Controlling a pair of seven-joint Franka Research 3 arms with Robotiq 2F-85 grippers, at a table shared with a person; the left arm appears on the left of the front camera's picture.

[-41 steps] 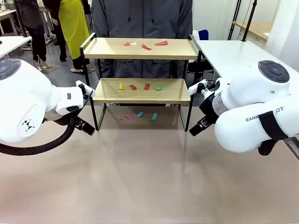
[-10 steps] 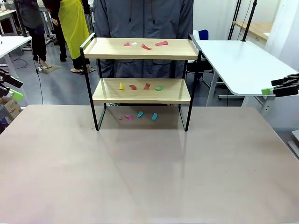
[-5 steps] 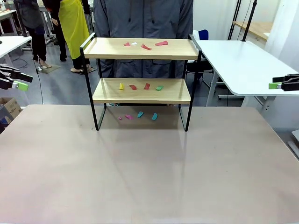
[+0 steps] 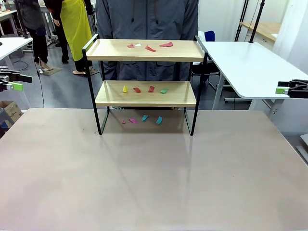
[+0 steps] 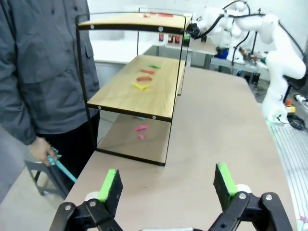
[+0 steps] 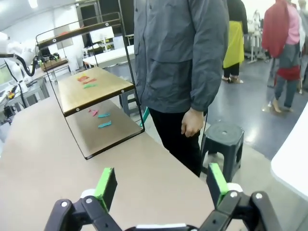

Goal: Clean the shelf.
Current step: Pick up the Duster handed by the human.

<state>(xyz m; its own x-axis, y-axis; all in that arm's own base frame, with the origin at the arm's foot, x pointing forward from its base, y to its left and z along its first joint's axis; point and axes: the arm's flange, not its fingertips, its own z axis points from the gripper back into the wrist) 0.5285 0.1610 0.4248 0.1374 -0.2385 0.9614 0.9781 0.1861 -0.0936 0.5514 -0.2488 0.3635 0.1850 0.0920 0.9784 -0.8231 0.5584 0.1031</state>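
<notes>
Left gripper (image 5: pixel 167 183) wide open, empty, right gripper (image 6: pixel 160 184) likewise, both far from shelf (image 4: pixel 144 99)

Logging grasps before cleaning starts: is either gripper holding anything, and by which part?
Nothing held: the left gripper and the right gripper both stand open and empty.

Bright workshop room with grey floor (image 4: pixel 62 91) and white wall (image 4: pixel 216 14).
Pale beige worktable (image 4: pixel 154 183) in front; white table (image 4: pixel 245 65) near its far right corner, another white table (image 4: pixel 12 44) at far left; wooden bench (image 4: pixel 262 29) by the back wall, blue chair (image 4: pixel 210 35) before it; black stool (image 6: pixel 225 139) on the glossy floor past the worktable's edge; ceiling light (image 6: pixel 32 4) overhead.
</notes>
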